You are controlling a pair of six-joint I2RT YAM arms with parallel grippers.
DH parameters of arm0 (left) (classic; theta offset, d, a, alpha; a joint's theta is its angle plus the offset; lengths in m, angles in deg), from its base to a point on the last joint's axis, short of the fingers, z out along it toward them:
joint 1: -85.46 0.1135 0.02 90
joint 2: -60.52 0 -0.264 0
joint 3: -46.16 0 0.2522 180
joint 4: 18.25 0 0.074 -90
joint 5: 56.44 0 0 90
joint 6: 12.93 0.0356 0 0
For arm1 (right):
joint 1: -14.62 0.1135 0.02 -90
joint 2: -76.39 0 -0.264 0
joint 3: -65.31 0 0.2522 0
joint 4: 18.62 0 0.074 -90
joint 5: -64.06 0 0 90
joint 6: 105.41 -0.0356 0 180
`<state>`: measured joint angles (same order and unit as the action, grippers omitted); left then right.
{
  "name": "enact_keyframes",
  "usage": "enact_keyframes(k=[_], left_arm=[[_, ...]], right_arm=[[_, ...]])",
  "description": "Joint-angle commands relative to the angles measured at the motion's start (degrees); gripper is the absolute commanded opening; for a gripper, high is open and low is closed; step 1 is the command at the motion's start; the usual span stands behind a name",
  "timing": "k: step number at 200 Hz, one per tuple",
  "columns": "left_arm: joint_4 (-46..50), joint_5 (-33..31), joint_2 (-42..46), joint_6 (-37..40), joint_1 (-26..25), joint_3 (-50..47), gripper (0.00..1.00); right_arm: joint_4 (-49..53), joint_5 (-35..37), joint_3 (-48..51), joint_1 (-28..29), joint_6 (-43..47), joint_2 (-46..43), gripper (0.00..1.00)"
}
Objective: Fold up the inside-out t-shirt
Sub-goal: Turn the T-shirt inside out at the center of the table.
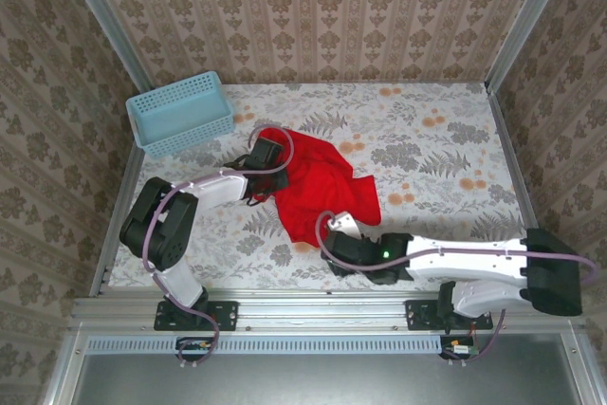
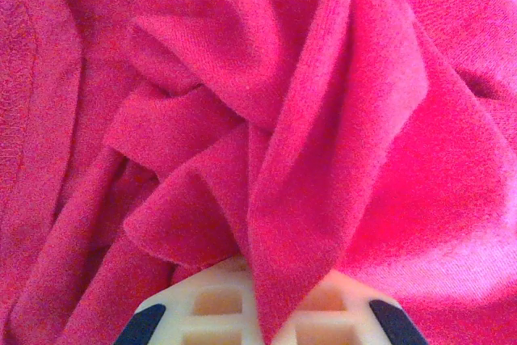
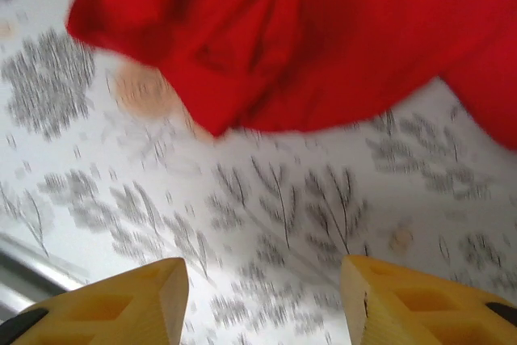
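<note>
Latticed yellow right fingers (image 3: 113, 305) apart; crumpled red t-shirt (image 3: 307, 46) beyond.

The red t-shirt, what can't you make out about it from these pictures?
- Collar and sleeves: top view, lost in the crumpled folds of the t-shirt.
- Pinched part: left wrist view, cloth drapes over the left gripper.
- Seam detail: right wrist view, motion blur; the top edge cuts the t-shirt off.

The t-shirt (image 1: 318, 187) lies on the table (image 1: 446, 168), basket (image 1: 180, 113) behind it at far left, left gripper (image 1: 273, 166) on its left edge, right gripper (image 1: 334, 232) just before it.
</note>
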<state>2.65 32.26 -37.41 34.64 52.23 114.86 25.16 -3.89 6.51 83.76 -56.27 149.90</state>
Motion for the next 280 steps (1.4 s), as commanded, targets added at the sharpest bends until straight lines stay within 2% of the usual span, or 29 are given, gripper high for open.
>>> enact_keyframes(k=[1,28,66,116,186,243,280], left_arm=[[0.16,-0.6,-0.51,0.69,-0.33,1.21,0.0],[0.07,-0.37,-0.34,0.62,-0.25,0.87,0.0],[-0.72,0.32,-0.33,0.28,0.01,0.06,0.0],[-0.74,0.47,-0.16,0.35,0.01,0.05,0.0],[-0.63,0.51,-0.01,0.34,0.1,-0.05,0.0],[-0.9,0.47,0.0,0.27,0.1,-0.5,0.0],[-1.16,0.51,0.02,0.21,0.1,-0.77,0.0]], right_arm=[[-3.99,-2.06,-5.81,-3.32,2.91,4.97,0.55],[-3.29,-5.04,-12.97,-6.17,4.77,13.74,0.54],[0.13,-4.47,-20.01,-7.41,5.7,22.05,0.53],[1.59,-2.58,-22.46,-9.98,5.15,25.95,0.42],[1.24,0.27,-24.95,-12.18,6.58,29.7,0.4],[3.0,3.98,-26.24,-13.66,6.34,29.91,0.26],[3.1,4.53,-25.6,-14.41,5.64,28.77,0.07]])
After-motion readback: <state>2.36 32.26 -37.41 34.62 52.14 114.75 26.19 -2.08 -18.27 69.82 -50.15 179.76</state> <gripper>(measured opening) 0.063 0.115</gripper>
